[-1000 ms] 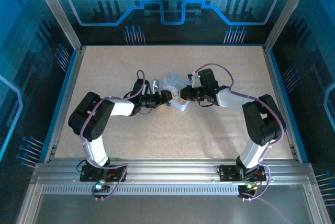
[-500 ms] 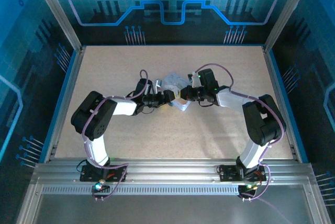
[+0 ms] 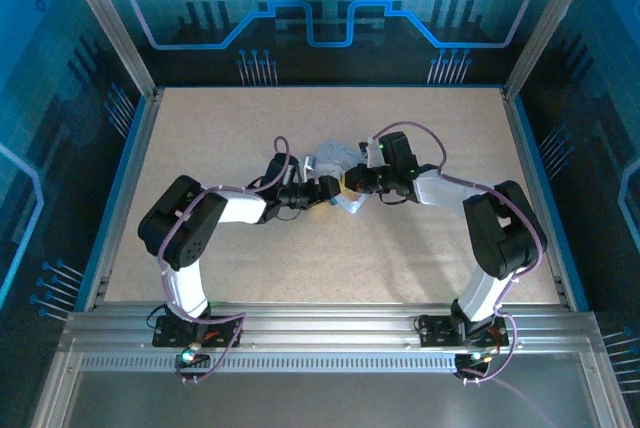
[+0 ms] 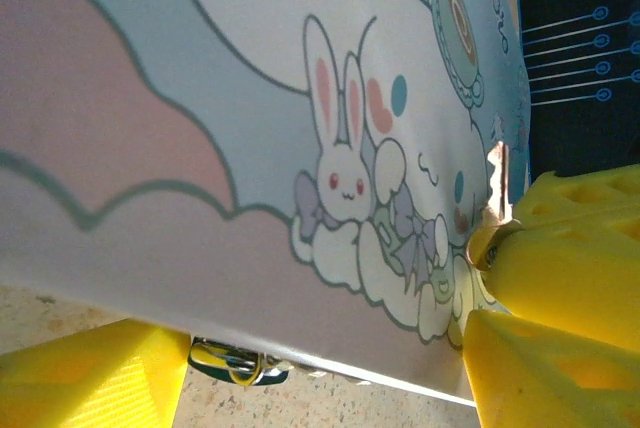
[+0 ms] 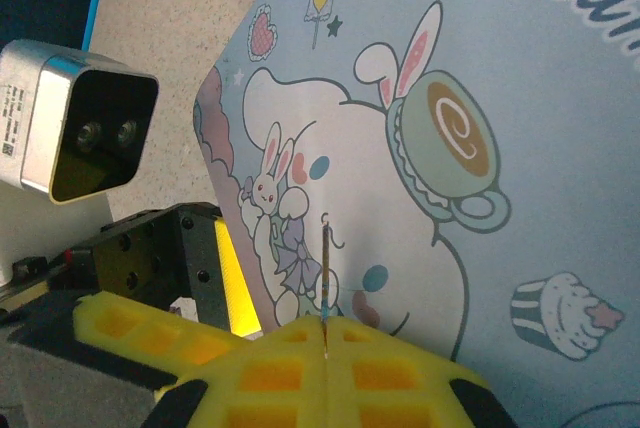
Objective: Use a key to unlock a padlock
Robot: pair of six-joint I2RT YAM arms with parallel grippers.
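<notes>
A pale tin box (image 4: 250, 98) printed with bunnies reaches well beyond my left gripper's (image 4: 315, 333) yellow pads (image 4: 80, 383), which stand open at its lower edge. Under the box's lower edge hangs the padlock (image 4: 228, 361), dark teal with a shiny shackle and a yellow ring. My right gripper (image 5: 326, 333) is shut on the key (image 5: 326, 268), a thin sliver sticking out from between its pads, with its tip over the box lid (image 5: 520, 248). In the top view the left gripper (image 3: 330, 191) and the right gripper (image 3: 352, 181) meet at the box (image 3: 335, 156), mid-table.
The left arm's wrist camera (image 5: 80, 123) and black finger with its yellow pad (image 5: 232, 278) sit close on the left in the right wrist view. Speckled tabletop (image 3: 420, 248) lies all round, bounded by a blue rim (image 3: 540, 188) and metal frame posts.
The left arm has reached further right, so its gripper sits closer to the box. The box has shifted slightly with it. The right arm has stayed put.
</notes>
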